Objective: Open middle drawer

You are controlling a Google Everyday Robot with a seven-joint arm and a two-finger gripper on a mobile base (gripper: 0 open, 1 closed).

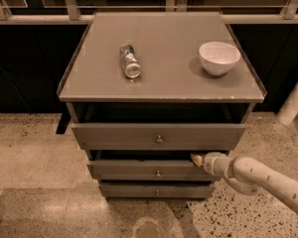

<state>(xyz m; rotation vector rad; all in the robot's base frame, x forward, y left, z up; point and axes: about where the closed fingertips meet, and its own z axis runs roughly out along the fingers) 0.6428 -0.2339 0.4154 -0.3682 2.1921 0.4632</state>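
A grey cabinet has three drawers stacked one above the other. The middle drawer (139,170) has a small round metal knob (158,173) at its centre and stands pulled out a little, less far than the top drawer (129,136) above it. My gripper (197,158) reaches in from the right on a white arm (258,175). Its tip is at the top right edge of the middle drawer's front, in the dark gap under the top drawer.
On the cabinet top (161,78) lie a silver metal can (129,61) on its side and a white bowl (218,57). The bottom drawer (139,190) sits nearly closed. A white pole (294,103) stands at the right. The floor is speckled.
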